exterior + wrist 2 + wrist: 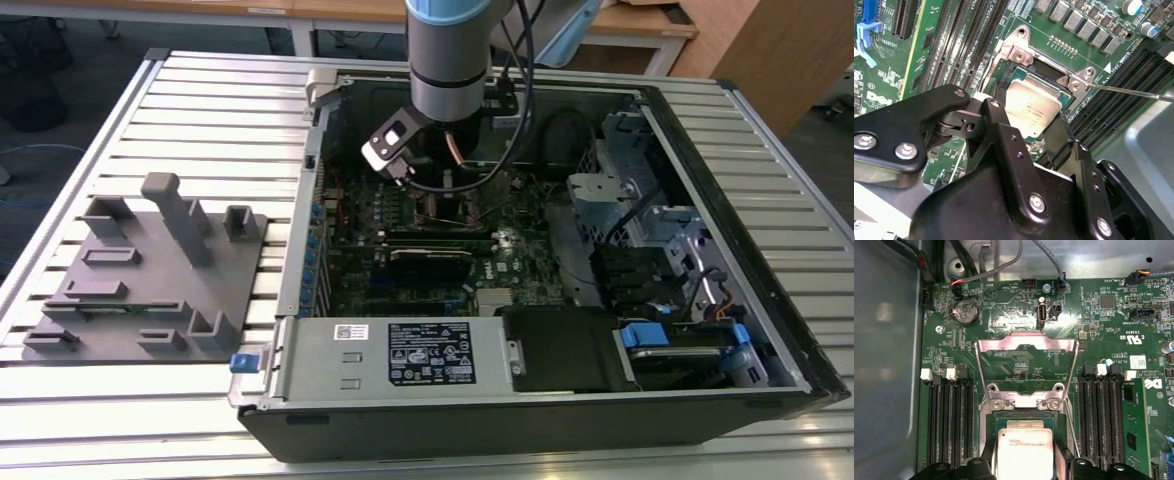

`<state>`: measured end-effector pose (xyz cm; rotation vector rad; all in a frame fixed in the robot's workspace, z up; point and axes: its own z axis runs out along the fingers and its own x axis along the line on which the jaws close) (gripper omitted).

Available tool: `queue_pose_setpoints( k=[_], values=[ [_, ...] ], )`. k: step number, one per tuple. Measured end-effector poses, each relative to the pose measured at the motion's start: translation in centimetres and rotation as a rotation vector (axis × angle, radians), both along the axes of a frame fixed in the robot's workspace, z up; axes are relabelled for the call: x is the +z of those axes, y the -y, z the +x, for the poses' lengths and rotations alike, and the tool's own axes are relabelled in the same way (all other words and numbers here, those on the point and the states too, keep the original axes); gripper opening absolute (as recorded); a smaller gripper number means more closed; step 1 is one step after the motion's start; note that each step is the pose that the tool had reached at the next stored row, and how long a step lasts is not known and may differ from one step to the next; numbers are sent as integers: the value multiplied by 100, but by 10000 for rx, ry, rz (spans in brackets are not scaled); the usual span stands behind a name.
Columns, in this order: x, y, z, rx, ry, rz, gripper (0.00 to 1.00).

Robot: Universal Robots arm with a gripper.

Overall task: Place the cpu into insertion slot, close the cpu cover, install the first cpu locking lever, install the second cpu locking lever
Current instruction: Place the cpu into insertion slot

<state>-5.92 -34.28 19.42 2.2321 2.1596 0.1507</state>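
The cpu (1031, 111), a flat silver-grey square chip, sits level over the insertion slot (1019, 65), between the black fingers (999, 127) of my gripper (1030, 134). The fingers press on two opposite edges of the chip, so the gripper is shut on it. In the first wrist view the cpu (1025, 450) is held above the insertion slot (988, 427), with the gripper (1025, 469) around it. The cpu cover (1026, 345) stands swung open behind the slot. A thin wire locking lever (1134, 92) sticks out sideways, unlatched. In the exterior view the gripper (447, 195) hangs low inside the computer case (534, 400).
Long black memory slots (949, 420) flank the socket on both sides (1101, 415). Cables (999, 267) run along the board's edge. A grey fixture block (147, 270) stands on the slatted table at the exterior view's left. Drive cages (667, 250) fill the case's right side.
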Motion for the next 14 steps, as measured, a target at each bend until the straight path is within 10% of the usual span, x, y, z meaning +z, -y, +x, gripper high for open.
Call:
queue_pose_setpoints(
  k=[4, 14],
  values=[
    [1, -2, 0, 0, 1, -259, 54],
    [0, -32, 0, 1, 1, -248, 54]
  ],
)
